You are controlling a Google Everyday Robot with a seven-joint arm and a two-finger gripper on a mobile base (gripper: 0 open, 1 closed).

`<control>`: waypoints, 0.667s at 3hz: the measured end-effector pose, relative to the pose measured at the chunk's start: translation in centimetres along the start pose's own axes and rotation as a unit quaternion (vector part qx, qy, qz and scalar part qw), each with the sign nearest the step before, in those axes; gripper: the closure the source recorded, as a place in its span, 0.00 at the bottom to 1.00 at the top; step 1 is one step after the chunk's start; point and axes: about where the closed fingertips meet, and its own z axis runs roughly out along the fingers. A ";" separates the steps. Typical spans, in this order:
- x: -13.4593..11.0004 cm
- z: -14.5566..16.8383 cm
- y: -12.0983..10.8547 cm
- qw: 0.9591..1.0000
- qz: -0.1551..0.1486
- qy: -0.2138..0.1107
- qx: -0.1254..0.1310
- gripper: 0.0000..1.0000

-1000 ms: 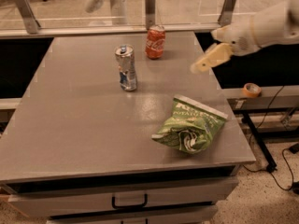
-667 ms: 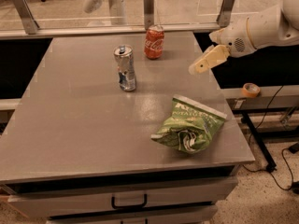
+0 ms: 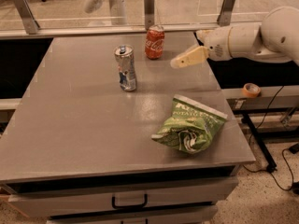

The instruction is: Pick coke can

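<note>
The coke can (image 3: 154, 43), short and red-orange with white script and a silver top, stands upright near the far edge of the grey table (image 3: 79, 129). My gripper (image 3: 180, 61) hangs above the table's far right part, a short way right of the coke can and slightly nearer the camera, pointing left and down toward it. It touches nothing and holds nothing. The white arm (image 3: 261, 36) reaches in from the right.
A taller slim silver-and-blue can (image 3: 126, 69) stands left of and nearer than the coke can. A crumpled green chip bag (image 3: 191, 127) lies at the front right. A glass barrier (image 3: 149, 8) runs behind the table. A tape roll (image 3: 252, 89) sits on a ledge to the right.
My gripper has moved left over the table toward the coke can. The cans and the bag have not moved.
</note>
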 end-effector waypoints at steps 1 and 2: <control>-1.9 3.4 -1.5 0.999 -0.016 -0.043 0.009 0.00; -2.5 7.7 -2.7 0.998 -0.028 -0.059 -0.003 0.00</control>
